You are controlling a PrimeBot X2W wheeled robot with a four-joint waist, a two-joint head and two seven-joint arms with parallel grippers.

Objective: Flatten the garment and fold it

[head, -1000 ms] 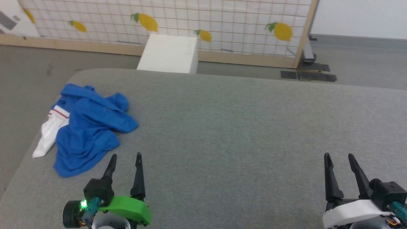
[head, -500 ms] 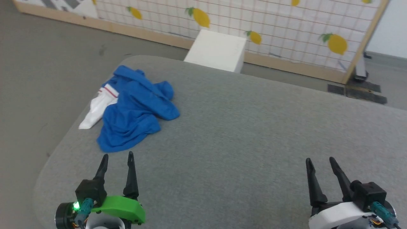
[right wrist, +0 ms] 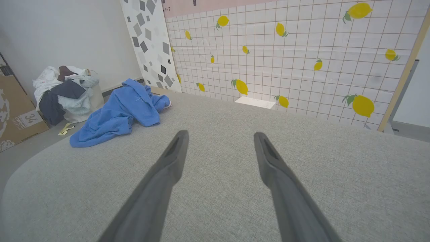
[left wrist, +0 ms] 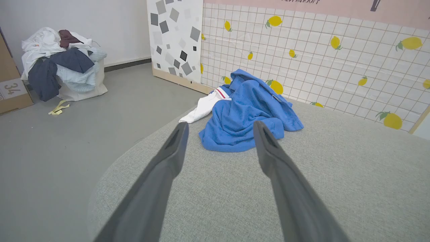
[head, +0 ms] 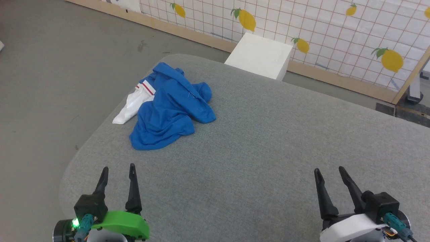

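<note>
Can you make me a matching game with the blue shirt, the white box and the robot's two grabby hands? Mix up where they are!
Things:
1. crumpled royal-blue fabric jersey with a white sock
2. white square box
3. left gripper
4. right gripper

Places:
A. open, over the near right of the grey fabric-covered table
B. behind the table, by the lemon-patterned wall
C. open, over the table's near left
D. heaped by the table's far left corner

Pairs: 1-D, 2-B, 3-C, 4-A.
</note>
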